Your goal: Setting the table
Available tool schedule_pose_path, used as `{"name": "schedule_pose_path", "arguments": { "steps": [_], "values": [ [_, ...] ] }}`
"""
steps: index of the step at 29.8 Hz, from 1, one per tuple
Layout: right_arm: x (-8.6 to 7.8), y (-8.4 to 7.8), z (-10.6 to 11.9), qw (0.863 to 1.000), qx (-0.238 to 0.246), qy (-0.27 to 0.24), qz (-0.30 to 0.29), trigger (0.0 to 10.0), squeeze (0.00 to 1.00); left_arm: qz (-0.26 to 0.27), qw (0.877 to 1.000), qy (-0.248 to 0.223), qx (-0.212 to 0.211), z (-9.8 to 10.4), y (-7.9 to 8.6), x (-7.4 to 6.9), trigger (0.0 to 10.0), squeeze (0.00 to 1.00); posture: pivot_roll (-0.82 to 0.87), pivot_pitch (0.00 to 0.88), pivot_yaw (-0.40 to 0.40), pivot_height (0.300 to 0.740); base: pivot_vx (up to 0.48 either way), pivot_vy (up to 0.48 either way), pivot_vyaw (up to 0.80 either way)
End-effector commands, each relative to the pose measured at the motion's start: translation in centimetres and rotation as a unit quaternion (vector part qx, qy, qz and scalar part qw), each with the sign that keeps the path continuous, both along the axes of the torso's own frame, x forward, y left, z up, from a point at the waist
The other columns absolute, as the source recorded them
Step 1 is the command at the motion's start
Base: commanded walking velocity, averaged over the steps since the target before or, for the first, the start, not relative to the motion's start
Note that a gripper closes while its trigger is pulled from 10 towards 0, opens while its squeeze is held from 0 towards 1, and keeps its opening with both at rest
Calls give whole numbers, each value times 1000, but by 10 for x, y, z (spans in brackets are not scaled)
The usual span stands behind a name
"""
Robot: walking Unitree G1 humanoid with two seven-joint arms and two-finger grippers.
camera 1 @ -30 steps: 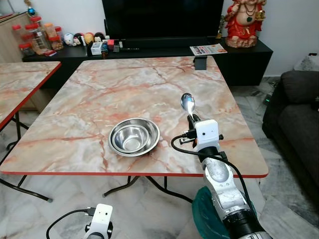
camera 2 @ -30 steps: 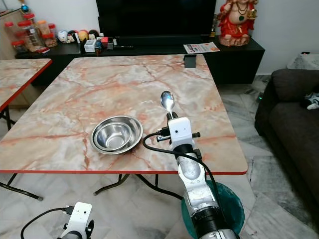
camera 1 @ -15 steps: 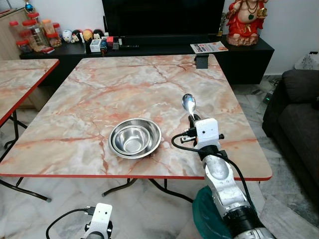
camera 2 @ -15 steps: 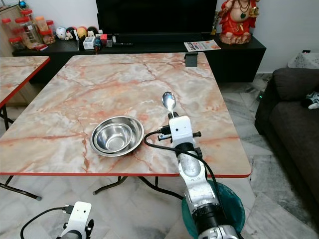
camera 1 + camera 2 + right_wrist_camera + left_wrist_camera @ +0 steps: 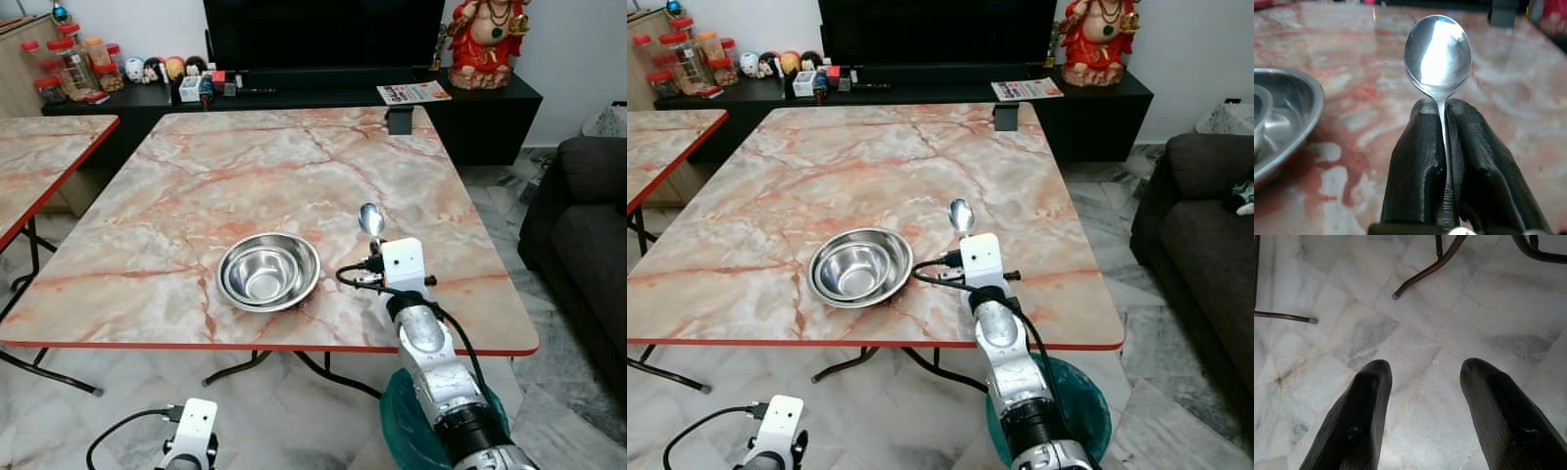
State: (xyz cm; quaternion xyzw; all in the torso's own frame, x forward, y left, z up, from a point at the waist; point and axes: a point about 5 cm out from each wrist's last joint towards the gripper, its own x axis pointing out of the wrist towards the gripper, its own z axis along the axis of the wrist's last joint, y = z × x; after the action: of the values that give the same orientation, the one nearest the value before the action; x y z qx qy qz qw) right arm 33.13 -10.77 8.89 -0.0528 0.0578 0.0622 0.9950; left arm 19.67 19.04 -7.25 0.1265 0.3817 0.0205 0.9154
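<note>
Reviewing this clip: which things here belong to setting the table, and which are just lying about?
Belongs to the job:
spoon, clamped in right pincer
steel bowls, nested
marble table

Just lying about:
magazine
red statue
jars
sofa

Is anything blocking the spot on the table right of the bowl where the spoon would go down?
Nothing visible. The right gripper holds the spoon above bare table right of the bowl.
</note>
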Motion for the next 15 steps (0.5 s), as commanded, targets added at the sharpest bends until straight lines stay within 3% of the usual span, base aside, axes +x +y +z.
{"name": "schedule_pose_path", "arguments": {
  "steps": [1,15],
  "values": [
    [5,3,3,1000,20,12,-7,10000,0,9,1000,3,4,0,5,0,10000,0,-15,3,47,740,0,0,0],
    [14,26,-2,996,49,70,15,10000,0,18,1000,7,7,0,9,-2,10000,0,-2,28,43,740,0,0,0]
  ]
}}
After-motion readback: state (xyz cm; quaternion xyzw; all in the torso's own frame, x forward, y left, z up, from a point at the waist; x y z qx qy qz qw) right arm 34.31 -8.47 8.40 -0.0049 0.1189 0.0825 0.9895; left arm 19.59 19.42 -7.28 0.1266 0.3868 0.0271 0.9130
